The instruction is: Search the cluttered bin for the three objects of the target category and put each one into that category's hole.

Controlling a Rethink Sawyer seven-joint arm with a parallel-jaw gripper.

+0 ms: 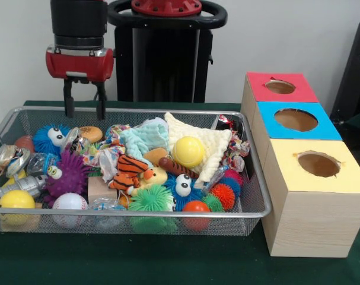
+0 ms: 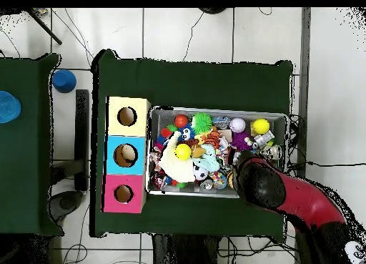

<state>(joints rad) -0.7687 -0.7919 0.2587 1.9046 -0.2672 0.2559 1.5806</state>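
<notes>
Front view: tool [image 1: 84,108] hangs empty with jaws spread above the bin [image 1: 168,221] at its 10 o'clock corner, so drop straight onto the bluish bag [image 1: 42,161] below, pinch crinkled film only, then carry to the blue box hole [image 1: 296,120].

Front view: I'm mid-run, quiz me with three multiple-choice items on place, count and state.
1. Where does the gripper hang?
A. Over the bin's far left corner
B. Over the blue box
C. Inside the yellow box's hole

2. How many wooden boxes with round holes stand beside the bin?
A. Two
B. Three
C. Four

3. How is the gripper?
A. Shut on a yellow ball
B. Shut on a plastic bag
C. Open and empty

Key: 1 A, its fingers hang above the far left rim. 2 B, the red box, blue box and yellow box stand in a row. 3 C, the fingers stand apart, nothing between them.
</notes>
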